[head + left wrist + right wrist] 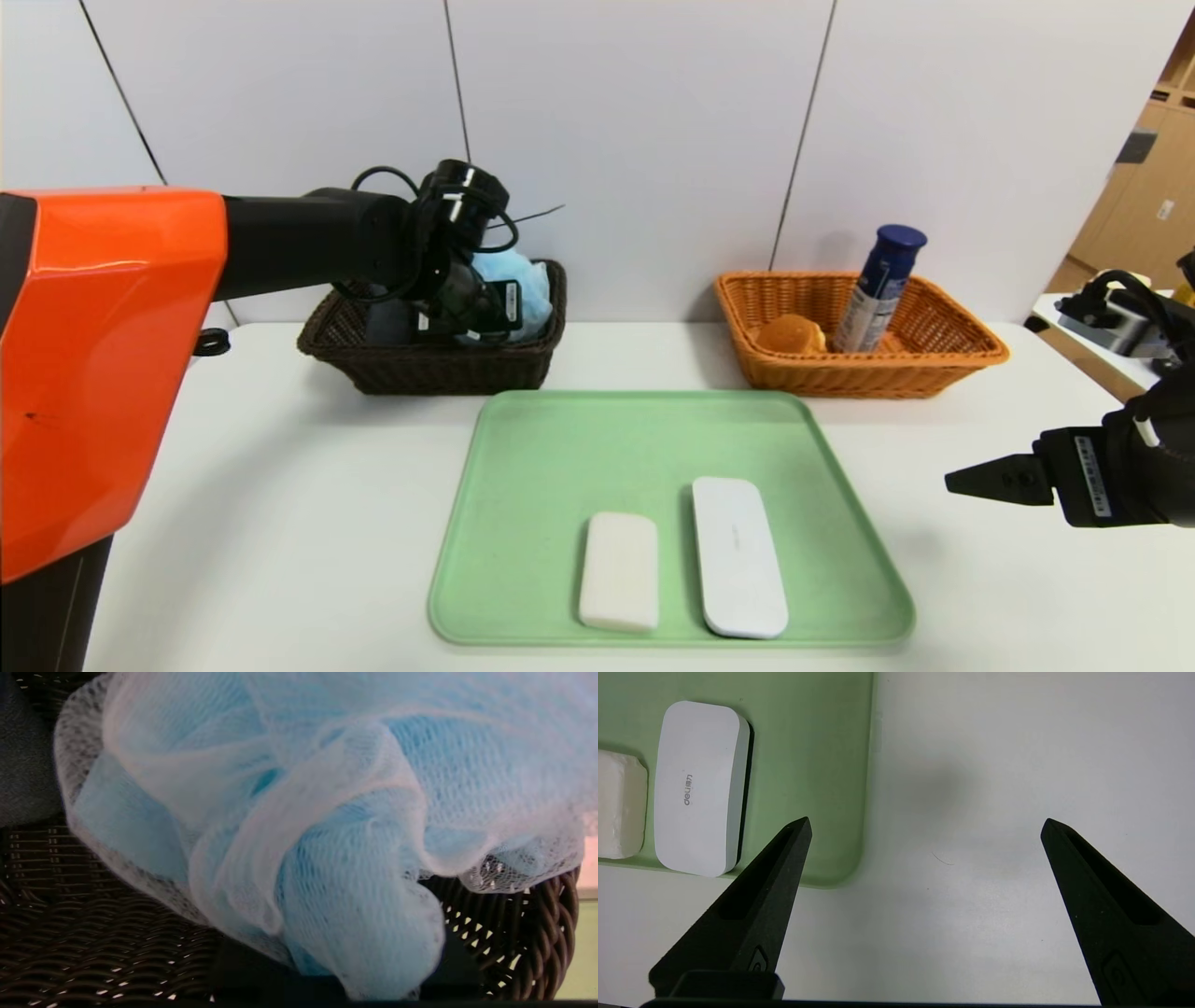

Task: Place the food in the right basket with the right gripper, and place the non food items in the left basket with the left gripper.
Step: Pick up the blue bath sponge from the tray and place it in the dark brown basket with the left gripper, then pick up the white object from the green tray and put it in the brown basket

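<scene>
Blue mesh sponge (512,287) sits in the dark left basket (429,359) with the left gripper (467,303) upon it, grip unclear. Right gripper (924,826) hovers wide open, empty, right of the green tray (560,448) holding soap (619,569) and white case (738,555).

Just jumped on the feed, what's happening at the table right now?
The left gripper is down in the dark basket with the blue mesh bath puff. The right gripper hovers with jaws open over the table beside the green tray, which holds a cream bar and a white case. The orange basket has a bun and a blue-capped can.
</scene>
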`<action>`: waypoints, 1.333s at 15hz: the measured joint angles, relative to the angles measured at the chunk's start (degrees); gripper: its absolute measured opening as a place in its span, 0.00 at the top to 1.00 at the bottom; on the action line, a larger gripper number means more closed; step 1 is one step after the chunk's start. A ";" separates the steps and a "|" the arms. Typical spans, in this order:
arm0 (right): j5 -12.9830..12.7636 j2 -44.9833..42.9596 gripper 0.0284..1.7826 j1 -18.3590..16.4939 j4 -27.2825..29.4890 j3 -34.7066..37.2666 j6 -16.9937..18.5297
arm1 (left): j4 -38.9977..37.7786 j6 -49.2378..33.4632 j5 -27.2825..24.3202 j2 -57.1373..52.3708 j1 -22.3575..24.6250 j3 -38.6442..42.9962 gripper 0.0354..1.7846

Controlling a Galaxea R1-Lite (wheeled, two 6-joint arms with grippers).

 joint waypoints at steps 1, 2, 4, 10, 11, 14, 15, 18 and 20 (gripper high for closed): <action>-0.02 -0.13 0.05 0.02 0.02 0.09 -0.02 | 0.13 -0.06 0.06 0.05 0.01 0.09 0.61; 0.00 -0.24 0.05 0.05 0.02 0.22 -0.02 | 0.13 -0.11 0.09 0.00 0.01 0.17 0.54; -0.02 -0.68 0.05 0.00 0.04 0.80 0.00 | -0.01 -0.17 0.09 -0.48 0.00 0.17 0.44; 0.00 -1.88 0.05 -0.06 -0.05 2.29 0.06 | 3.11 -0.50 0.11 -9.22 -1.79 0.27 0.22; 0.02 -1.93 0.05 -0.06 -0.02 2.43 0.00 | 6.30 -1.30 0.11 -12.02 -3.52 0.27 0.20; 0.06 -1.82 0.05 -0.01 -0.05 2.51 -0.02 | 20.78 -7.31 0.02 -17.86 -10.54 0.30 0.15; 0.04 -1.73 0.05 0.00 -0.07 2.54 0.00 | 25.93 -8.78 0.00 -18.99 -13.01 0.30 0.14; 0.06 -1.66 0.05 0.05 -0.05 2.95 0.06 | 34.29 -12.90 -1.46 -20.10 -20.58 0.55 0.11; 0.00 -1.71 0.05 0.00 -0.05 3.22 0.09 | 34.43 -15.17 -2.49 -18.53 -23.61 0.66 0.09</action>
